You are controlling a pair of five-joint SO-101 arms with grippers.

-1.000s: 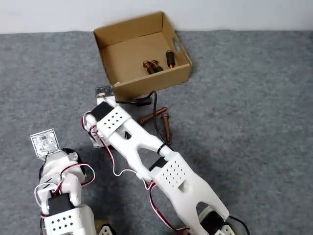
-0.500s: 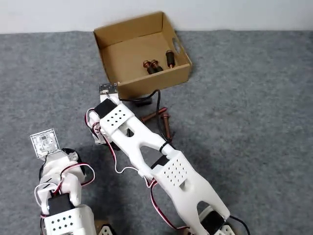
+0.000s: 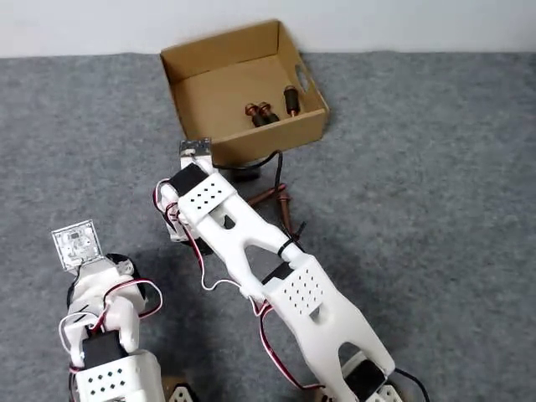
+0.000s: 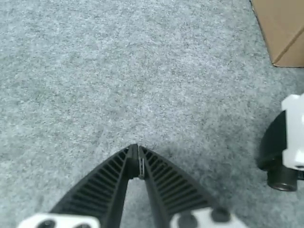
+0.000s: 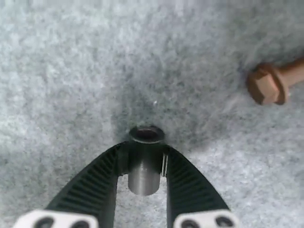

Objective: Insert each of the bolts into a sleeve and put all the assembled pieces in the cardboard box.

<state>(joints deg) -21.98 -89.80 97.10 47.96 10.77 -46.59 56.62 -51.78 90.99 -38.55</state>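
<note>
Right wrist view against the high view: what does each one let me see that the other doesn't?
Right wrist view: the right gripper close up, clamped on a dark sleeve whose hollow end is plain to see.

High view: the cardboard box with three copper-coloured pieces inside, and the two arms, one stretched toward the box front, the other folded back.

Both: the grey carpet and loose bolts lying on it, two in the high view, one head in the wrist view.
</note>
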